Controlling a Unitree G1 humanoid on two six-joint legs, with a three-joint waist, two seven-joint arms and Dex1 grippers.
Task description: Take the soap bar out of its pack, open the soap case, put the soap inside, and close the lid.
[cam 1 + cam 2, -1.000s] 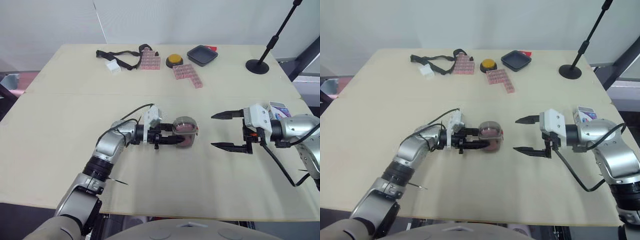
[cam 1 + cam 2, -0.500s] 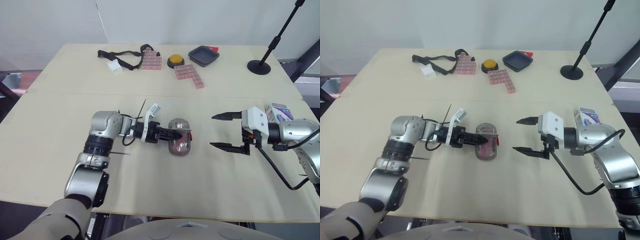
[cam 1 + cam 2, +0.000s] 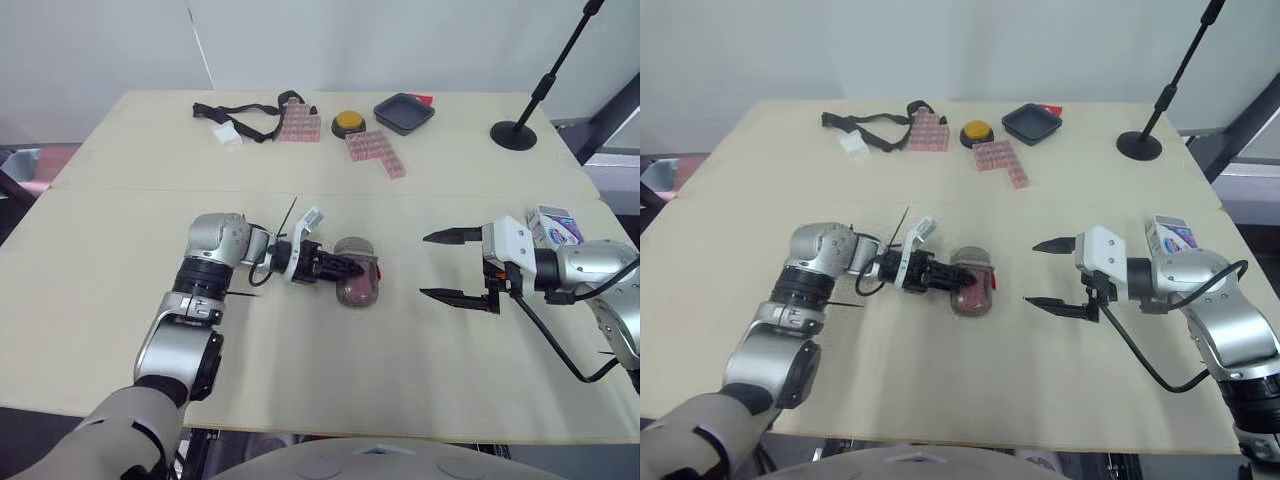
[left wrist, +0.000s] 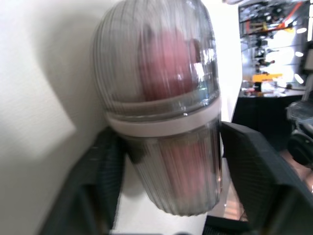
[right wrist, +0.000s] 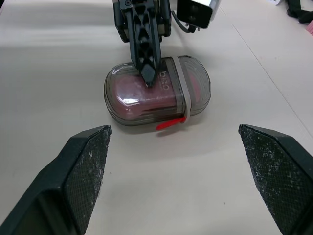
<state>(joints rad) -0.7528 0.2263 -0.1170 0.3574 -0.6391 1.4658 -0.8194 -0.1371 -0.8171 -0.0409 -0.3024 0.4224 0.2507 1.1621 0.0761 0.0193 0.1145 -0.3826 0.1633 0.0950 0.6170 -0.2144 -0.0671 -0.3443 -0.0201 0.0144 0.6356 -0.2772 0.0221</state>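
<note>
Soap case newly flat in left claw, well inside table edges.

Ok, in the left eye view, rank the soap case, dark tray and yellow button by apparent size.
Largest: soap case and dark tray look about alike. The tray sits farther back, so I won't rank those two.
Smallest: yellow button.

left gripper releases soap case on table; right gripper spread wide, nearby.
</note>
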